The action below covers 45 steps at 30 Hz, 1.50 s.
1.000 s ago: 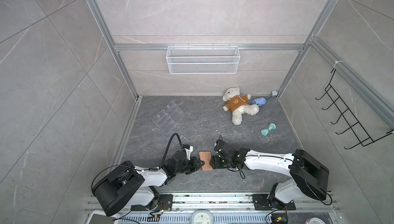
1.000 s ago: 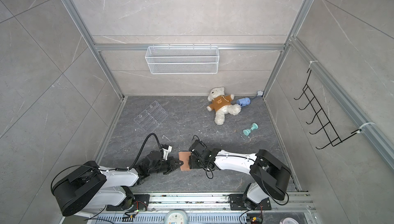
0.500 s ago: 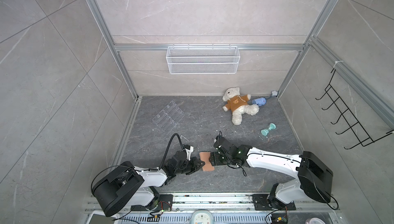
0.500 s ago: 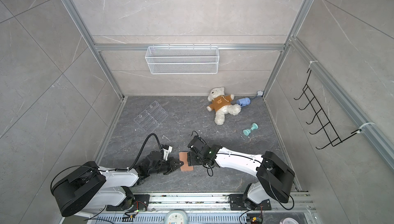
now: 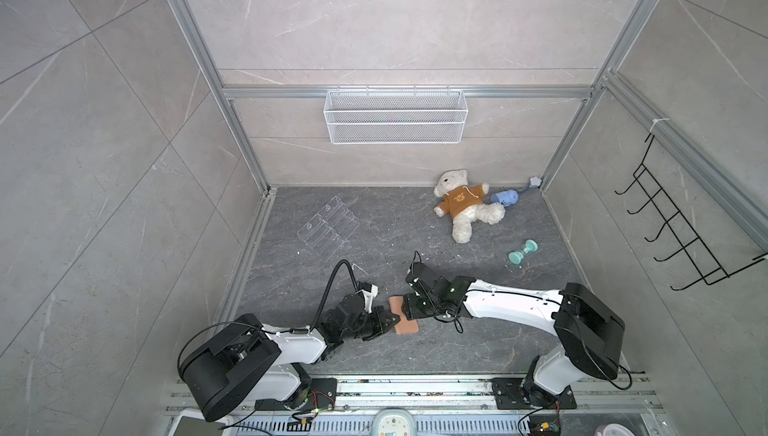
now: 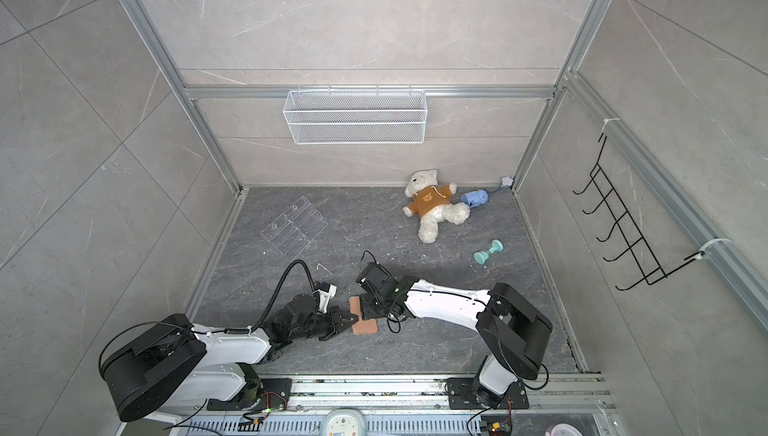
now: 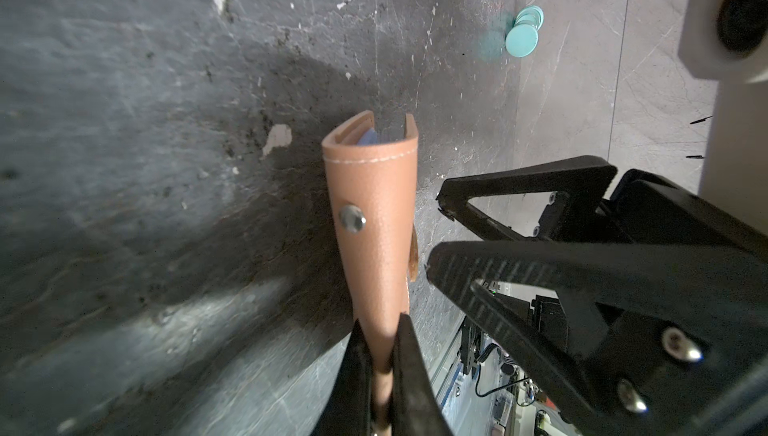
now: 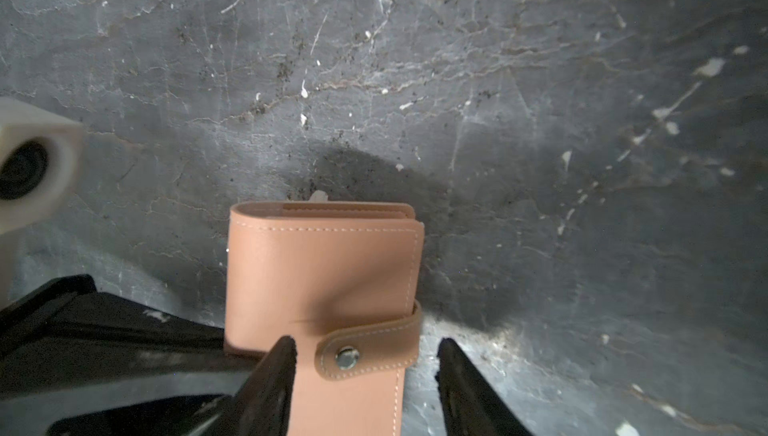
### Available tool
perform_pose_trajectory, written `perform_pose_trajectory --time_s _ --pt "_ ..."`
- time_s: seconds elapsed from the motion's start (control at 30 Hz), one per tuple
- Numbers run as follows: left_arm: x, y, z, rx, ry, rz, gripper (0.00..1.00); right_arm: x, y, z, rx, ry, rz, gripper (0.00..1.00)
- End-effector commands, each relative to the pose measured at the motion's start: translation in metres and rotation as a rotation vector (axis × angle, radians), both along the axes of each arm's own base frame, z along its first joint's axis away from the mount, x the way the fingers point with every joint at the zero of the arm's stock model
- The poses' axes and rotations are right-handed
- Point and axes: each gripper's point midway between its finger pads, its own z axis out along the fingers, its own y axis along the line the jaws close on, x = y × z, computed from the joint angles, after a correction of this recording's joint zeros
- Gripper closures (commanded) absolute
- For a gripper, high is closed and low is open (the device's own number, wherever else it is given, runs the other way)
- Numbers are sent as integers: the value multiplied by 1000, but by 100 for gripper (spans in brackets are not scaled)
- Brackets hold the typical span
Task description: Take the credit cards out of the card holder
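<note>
Gripping the snapped-shut holder [image 7: 374, 214] from nine o'clock, the left claw [image 7: 380, 326] pinches its edge; the right claw [image 8: 365, 344], at three o'clock, straddles the strap [image 8: 386, 340], jaws apart.

Grey marble-look tiles all round here: the back wall [image 5: 395, 18], the left wall [image 5: 104, 164] and the right wall [image 5: 706, 60] are pale, veined with thin white lines and evenly, softly lit. Aluminium posts [image 5: 210, 81] frame the corners, and a rail [image 5: 291, 92] crosses the back wall. From that rail hangs a white wire basket [image 5: 395, 133]. On the right wall, a black hook rack [image 5: 675, 222]. Down below, the floor [image 5: 395, 226] is darker slate grey, scuffed and flecked with white.
</note>
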Motion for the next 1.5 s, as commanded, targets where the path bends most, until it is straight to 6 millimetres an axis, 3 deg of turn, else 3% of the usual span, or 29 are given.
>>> perform_pose_trajectory --time_s 0.0,0.37,0.57,1.47 --pt "6 -9 13 -23 -60 -19 100 0 3 -5 -15 16 14 46" --pt "6 -10 13 -21 -61 -22 100 0 -2 -21 -62 27 7 53" --pt "6 -10 12 -17 -59 -22 100 0 -13 -28 -113 26 -8 64" --pt "7 -7 8 4 -55 -4 100 -3 -26 -25 -133 18 -39 96"
